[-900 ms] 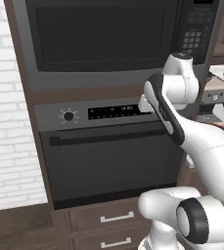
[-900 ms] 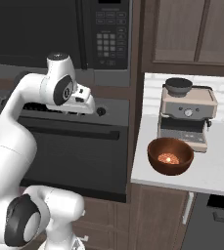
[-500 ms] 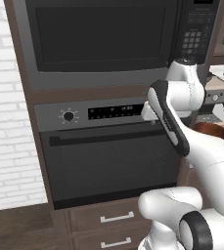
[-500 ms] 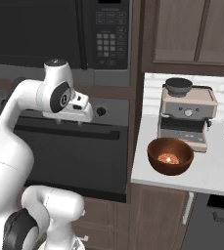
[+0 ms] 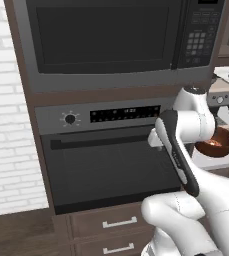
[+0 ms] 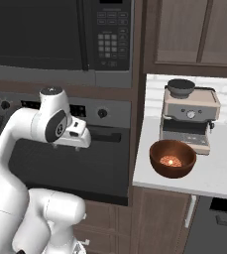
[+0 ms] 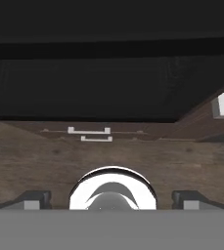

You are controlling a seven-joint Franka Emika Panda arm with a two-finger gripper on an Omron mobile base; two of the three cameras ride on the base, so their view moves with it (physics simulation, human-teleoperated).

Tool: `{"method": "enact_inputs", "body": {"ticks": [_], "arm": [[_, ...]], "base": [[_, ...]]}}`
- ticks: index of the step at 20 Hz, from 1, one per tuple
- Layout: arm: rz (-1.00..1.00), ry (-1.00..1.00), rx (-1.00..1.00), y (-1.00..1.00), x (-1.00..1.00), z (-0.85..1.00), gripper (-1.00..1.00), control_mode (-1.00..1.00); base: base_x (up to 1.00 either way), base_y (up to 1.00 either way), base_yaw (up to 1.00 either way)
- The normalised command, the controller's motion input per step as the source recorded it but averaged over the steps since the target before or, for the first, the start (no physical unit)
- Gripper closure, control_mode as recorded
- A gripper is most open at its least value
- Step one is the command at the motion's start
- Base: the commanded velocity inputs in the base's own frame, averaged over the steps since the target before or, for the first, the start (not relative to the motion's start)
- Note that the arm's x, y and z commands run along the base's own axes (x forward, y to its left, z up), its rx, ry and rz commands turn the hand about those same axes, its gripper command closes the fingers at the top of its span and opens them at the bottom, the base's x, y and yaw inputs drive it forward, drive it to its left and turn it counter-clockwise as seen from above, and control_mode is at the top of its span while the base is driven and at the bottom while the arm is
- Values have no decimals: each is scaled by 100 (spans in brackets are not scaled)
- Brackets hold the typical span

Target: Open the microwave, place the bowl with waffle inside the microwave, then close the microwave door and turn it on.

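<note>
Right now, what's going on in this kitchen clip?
The robot arm is raised in front of the wall oven, its end effector empty with fingers apart, the hand camera facing the drawers below. The microwave above has its microwave door shut. The bowl with the waffle inside sits untouched on the counter, in front of the coffee machine. None of the task's steps is done yet.
</note>
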Motion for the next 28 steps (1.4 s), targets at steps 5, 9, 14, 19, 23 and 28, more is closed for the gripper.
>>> {"method": "enact_inputs", "body": {"ticks": [5, 9, 14, 19, 23, 28], "arm": [[0, 0, 0, 1, -30, -26, -100, 100], [0, 0, 0, 0, 0, 0, -100, 100], [0, 0, 0, 0, 0, 0, -100, 100], [0, 0, 0, 0, 0, 0, -100, 100], [0, 0, 0, 0, 0, 0, -100, 100], [0, 0, 0, 0, 0, 0, -100, 100]], "base": [[-7, 0, 0], [-25, -1, 0], [-18, -18, 3], [-22, -37, 11], [-32, -53, 13], [-30, -45, 14]]}}
